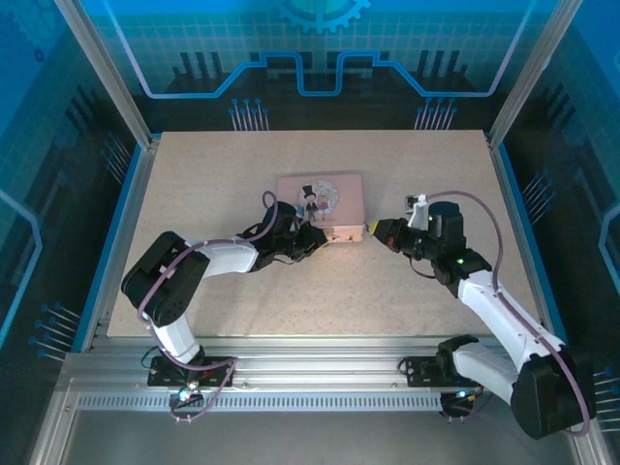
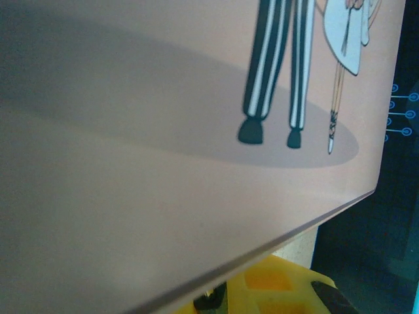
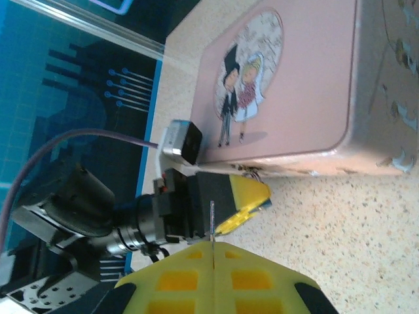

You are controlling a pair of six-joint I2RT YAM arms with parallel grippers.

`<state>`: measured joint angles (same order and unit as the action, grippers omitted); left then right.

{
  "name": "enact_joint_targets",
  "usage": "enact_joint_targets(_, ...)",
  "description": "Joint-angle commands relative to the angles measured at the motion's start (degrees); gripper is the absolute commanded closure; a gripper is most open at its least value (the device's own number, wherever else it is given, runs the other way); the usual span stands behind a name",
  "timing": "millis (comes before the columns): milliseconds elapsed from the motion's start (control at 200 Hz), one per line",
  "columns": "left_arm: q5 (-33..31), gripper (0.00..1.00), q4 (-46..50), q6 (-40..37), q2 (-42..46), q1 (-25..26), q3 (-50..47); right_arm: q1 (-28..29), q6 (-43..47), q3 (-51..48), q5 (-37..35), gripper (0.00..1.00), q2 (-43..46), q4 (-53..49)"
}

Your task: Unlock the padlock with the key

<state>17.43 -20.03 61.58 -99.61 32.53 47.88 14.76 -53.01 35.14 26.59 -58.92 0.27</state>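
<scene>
Gripping the key, the right gripper has its yellow fingers pressed together, with the thin metal blade standing up out of the seam between them. From above, this gripper is raised well above the table just off the front right corner of the pink tin, pointing toward it but apart from it.

The tin lies flat near the middle of the table, its lid printed with a cartoon bride and groom (clearest from the right wrist, where the tin runs across the top of the view).

The left gripper is up against the tin's front wall. Seen from the right wrist, the left gripper has its yellow fingers drawn close together beside a small metal fitting at the tin's lower edge. It is too small to tell whether it is the padlock, or whether the fingers pinch it. The left wrist camera looks across the lid at close range, one yellow fingertip showing below the edge.
</scene>
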Motion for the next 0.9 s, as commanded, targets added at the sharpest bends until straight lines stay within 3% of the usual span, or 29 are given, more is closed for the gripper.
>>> enact_joint_targets(0,3.2,0.89,-3.8,2.5,2.1,0.3,1.4,-0.2,-5.0,-6.2,2.3,1.0,-1.3,8.5)
enact_joint_targets(360,4.0,0.89,-5.6,3.4,2.0,0.2,0.6,6.8,-11.6,-15.6,-3.1,1.0,-5.6,24.4)
enact_joint_targets(580,4.2,0.89,-6.1,3.7,1.8,0.2,0.6,12.2,-14.9,-15.5,-6.1,1.0,-11.0,31.0)
enact_joint_targets(891,4.5,0.89,-7.1,4.2,1.7,0.2,0.0,15.2,-21.4,-13.3,-7.4,1.0,-17.5,39.5)
